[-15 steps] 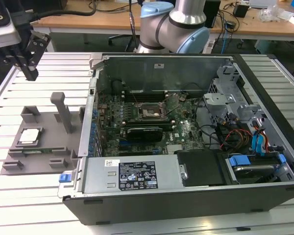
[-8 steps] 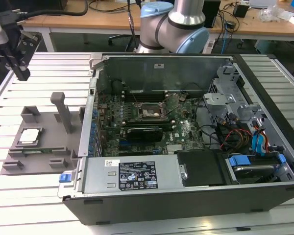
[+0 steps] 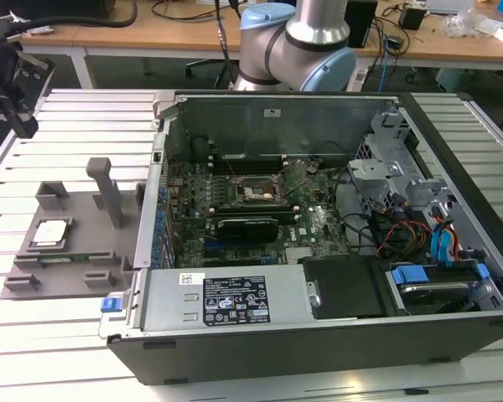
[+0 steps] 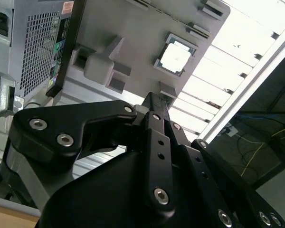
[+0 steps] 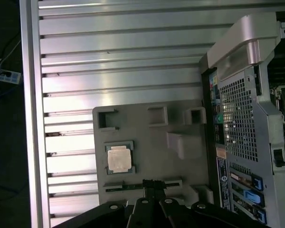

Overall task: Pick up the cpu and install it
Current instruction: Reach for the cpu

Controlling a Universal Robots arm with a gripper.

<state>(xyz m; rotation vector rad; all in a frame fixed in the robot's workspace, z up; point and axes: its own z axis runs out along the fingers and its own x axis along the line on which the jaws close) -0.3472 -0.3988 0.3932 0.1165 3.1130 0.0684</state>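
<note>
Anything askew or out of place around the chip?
Nothing stands out. The silver-topped square cpu lies flat in its recess on the grey plastic tray, beside the open metal computer case.

The Universal Robots arm [image 3: 295, 42] stood at the top middle of the exterior view, a silver tube section rising out of thick joint housings with pale blue caps [image 3: 267, 17]. In both wrist views the black gripper [image 4: 152, 98] reached forward from the camera. Its two slim fingers [image 4: 157, 142] lay pressed flat against each other along their length, tips meeting in a narrow point with nothing between them. Broad black linkage arms [image 4: 61, 127], fastened with silver bolts, spread out from the finger roots to either side. In the first wrist view the joined fingertips [image 5: 150, 183] rose from the same bolted links.
</note>
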